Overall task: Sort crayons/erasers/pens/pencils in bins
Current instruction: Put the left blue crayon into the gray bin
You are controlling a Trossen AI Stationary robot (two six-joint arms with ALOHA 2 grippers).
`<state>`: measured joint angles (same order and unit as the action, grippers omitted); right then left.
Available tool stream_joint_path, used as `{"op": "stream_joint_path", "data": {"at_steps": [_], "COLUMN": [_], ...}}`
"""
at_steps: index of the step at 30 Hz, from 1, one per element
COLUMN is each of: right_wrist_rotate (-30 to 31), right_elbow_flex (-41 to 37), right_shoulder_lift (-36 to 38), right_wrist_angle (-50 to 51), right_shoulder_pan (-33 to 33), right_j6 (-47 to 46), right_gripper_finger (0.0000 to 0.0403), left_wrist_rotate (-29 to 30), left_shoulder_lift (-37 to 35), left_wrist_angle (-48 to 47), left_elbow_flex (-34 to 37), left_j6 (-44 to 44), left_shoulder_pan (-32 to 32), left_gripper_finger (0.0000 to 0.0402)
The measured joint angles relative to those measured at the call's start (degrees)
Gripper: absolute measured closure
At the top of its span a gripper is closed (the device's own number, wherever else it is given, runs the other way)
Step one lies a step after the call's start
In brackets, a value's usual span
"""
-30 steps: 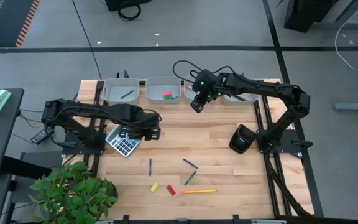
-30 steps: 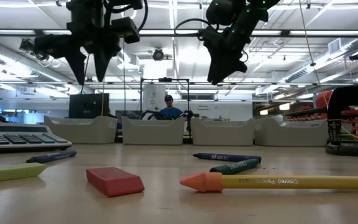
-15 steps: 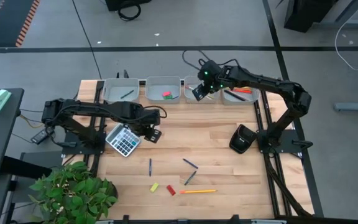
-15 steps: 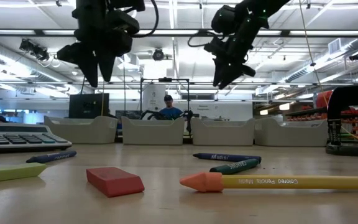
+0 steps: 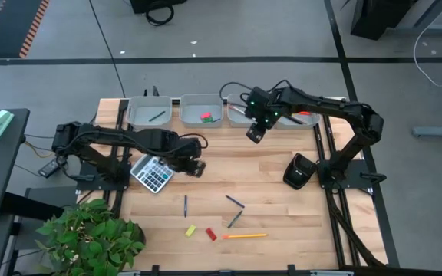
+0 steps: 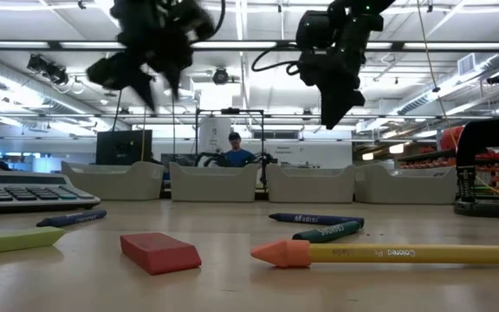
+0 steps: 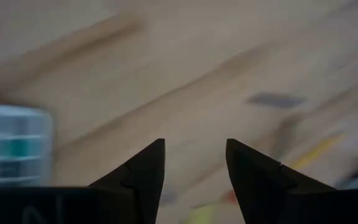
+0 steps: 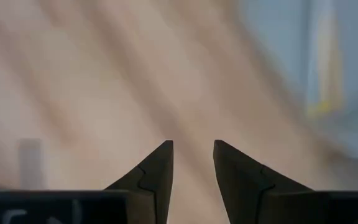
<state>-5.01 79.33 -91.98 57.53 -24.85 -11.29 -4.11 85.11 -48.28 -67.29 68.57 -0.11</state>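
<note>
Four bins (image 5: 201, 111) along wooden table (image 5: 267, 180) (workshop behind)

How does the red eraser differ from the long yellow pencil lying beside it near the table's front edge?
The red block eraser is short, stubby and flat-sided; the yellow pencil is long and thin, with an orange end. In the high view the eraser lies slanted, while the pencil lies nearly level. Both rest loose on the wooden table, unsorted.

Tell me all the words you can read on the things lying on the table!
"Colored Pencils": on the long yellow pencil with the orange tip.
Dark blue crayon: its label looks like "Madisi", too small to be sure.
Dark green crayon: label too small to read.
Grey calculator: keys too small to read.
Red block eraser: no text visible.
</note>
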Motion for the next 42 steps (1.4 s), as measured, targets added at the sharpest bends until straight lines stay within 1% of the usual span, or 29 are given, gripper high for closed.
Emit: {"op": "stream_joint_path", "data": {"at_steps": [1, 3, 6, 8, 10, 13, 17, 19, 20, 23, 25, 29, 33, 38, 42], "right_wrist_rotate": [1.8, 1.8, 0.5, 0.6, 2.4, 4.7, 5.0, 5.2, 5.2, 5.1, 5.7, 6.7, 5.4, 4.3, 4.1], "right_elbow_flex": [0.0, 0.0, 0.0, 0.0, 0.0, 0.0, 0.0, 0.0, 0.0, 0.0, 0.0, 0.0, 0.0, 0.0, 0.0], "right_shoulder_lift": [0.0, 0.0, 0.0, 0.0, 0.0, 0.0, 0.0, 0.0, 0.0, 0.0, 0.0, 0.0, 0.0, 0.0, 0.0], "right_wrist_angle": [-0.1, 0.6, 2.5, 2.5, 1.5, 0.1, 0.1, -0.2, -1.1, -3.0, -3.8, -3.5, -2.5, -0.6, -0.2], "right_shoulder_pan": [0.4, 0.6, 0.7, 1.0, 1.4, 1.5, 1.6, 2.0, 2.4, 3.5, 4.0, 4.7, 4.9, 4.9, 4.9], "right_j6": [1.9, 3.2, 3.5, 4.2, 4.4, 2.1, -1.8, 1.0, 3.1, 3.9, 2.2, -1.8, -6.7, -3.7, 1.4], "right_gripper_finger": [0.0279, 0.0279, 0.0279, 0.0279, 0.0279, 0.0279, 0.0279, 0.0279, 0.0279, 0.0279, 0.0279, 0.0279, 0.0279, 0.0279, 0.0279], "left_wrist_rotate": [0.1, 0.9, 1.5, 1.1, -0.6, -4.2, -6.8, -8.8, -8.9, -6.9, -5.4, -0.5, 0.0, 0.7, 0.6], "left_shoulder_lift": [0.0, 0.0, 0.0, 0.0, 0.0, 0.0, 0.0, 0.0, 0.0, 0.0, 0.0, 0.0, 0.0, 0.8, 4.2], "left_wrist_angle": [3.7, 10.4, 15.7, 14.2, 11.2, 5.3, -0.4, -2.3, -2.6, -2.5, -2.5, -4.1, -7.1, -8.8, -9.2], "left_elbow_flex": [0.0, 0.0, -0.1, -0.1, -0.1, -0.1, -0.1, -0.1, -0.1, -0.1, -0.1, -0.1, 0.0, 0.2, 0.2], "left_j6": [3.0, 6.7, 7.3, 7.6, 7.5, 7.1, 4.0, 3.1, 3.3, 4.3, 4.3, 5.5, 10.8, 18.4, 24.6], "left_shoulder_pan": [-0.1, -0.4, -0.5, -0.4, -0.4, -0.9, -1.0, -0.9, -1.3, -3.4, -4.9, -7.2, -9.6, -12.5, -14.6], "left_gripper_finger": [0.0222, 0.0224, 0.0229, 0.0229, 0.023, 0.023, 0.023, 0.023, 0.023, 0.023, 0.023, 0.023, 0.023, 0.023, 0.023]}}
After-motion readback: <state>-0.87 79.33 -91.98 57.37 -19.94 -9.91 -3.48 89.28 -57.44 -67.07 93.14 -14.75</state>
